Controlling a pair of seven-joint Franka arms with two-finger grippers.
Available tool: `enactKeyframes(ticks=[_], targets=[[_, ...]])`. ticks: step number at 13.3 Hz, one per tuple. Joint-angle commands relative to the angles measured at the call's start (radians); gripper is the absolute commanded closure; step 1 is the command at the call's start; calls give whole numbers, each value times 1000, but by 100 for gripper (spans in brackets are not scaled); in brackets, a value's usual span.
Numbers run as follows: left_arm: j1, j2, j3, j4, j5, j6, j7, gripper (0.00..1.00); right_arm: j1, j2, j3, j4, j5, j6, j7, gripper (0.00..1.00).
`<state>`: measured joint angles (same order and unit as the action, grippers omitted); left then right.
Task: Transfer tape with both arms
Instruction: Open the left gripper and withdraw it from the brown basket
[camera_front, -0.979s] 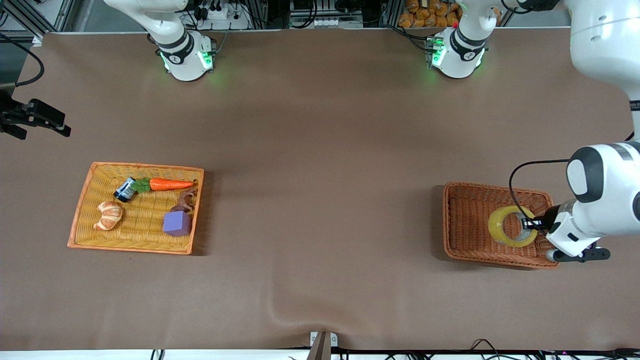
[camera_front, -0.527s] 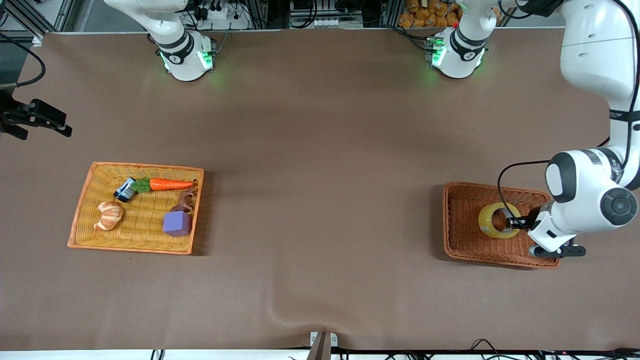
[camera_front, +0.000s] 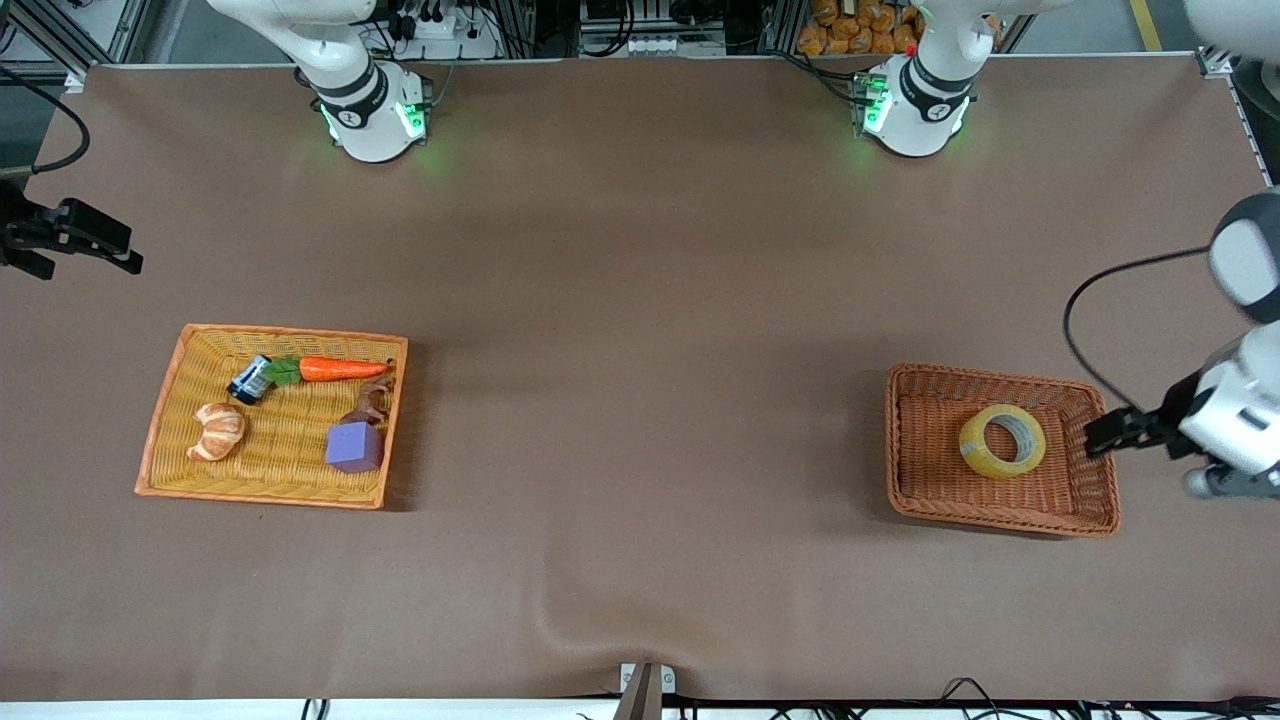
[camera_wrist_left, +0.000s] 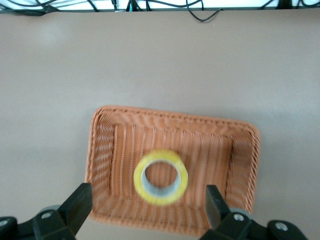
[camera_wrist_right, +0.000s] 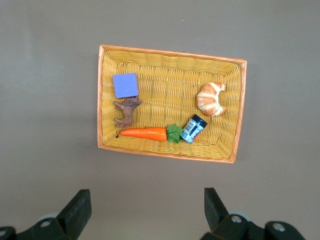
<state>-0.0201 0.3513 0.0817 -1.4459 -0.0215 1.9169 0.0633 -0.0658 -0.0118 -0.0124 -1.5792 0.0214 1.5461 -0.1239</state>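
Observation:
The tape (camera_front: 1002, 441), a yellowish ring, lies loose in the brown wicker basket (camera_front: 905, 445) at the left arm's end of the table. It also shows in the left wrist view (camera_wrist_left: 160, 177), inside the basket (camera_wrist_left: 101, 150). My left gripper (camera_front: 1110, 435) is open and empty, up over the basket's rim on the side toward the left arm's end; in its own view (camera_wrist_left: 147, 200) the fingers stand wide apart with the tape between them farther down. My right gripper (camera_front: 100, 245) is open and empty, high over the table at the right arm's end (camera_wrist_right: 145, 205), and waits.
A yellow wicker basket (camera_front: 160, 420) at the right arm's end holds a croissant (camera_front: 218, 431), a carrot (camera_front: 340, 369), a small jar (camera_front: 250, 379), a purple block (camera_front: 354, 446) and a brown toy animal (camera_front: 370, 400). It shows in the right wrist view (camera_wrist_right: 170, 54).
My left gripper has let go of the tape and drawn up and away toward the left arm's end. The tape has settled in the brown basket. The right arm has not moved.

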Motion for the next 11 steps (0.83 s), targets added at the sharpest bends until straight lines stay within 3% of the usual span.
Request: enactKeyframes(ticks=[1, 5, 11], targets=[[8, -58, 4, 9, 14, -123, 13, 0, -14, 4, 9, 13, 2, -8, -3, 0], [12, -126, 9, 9, 14, -257, 10, 0, -14, 4, 11, 11, 2, -8, -3, 0], [12, -196, 0, -2, 40, -323, 9, 0, -11, 7, 11, 11, 2, -8, -3, 0]])
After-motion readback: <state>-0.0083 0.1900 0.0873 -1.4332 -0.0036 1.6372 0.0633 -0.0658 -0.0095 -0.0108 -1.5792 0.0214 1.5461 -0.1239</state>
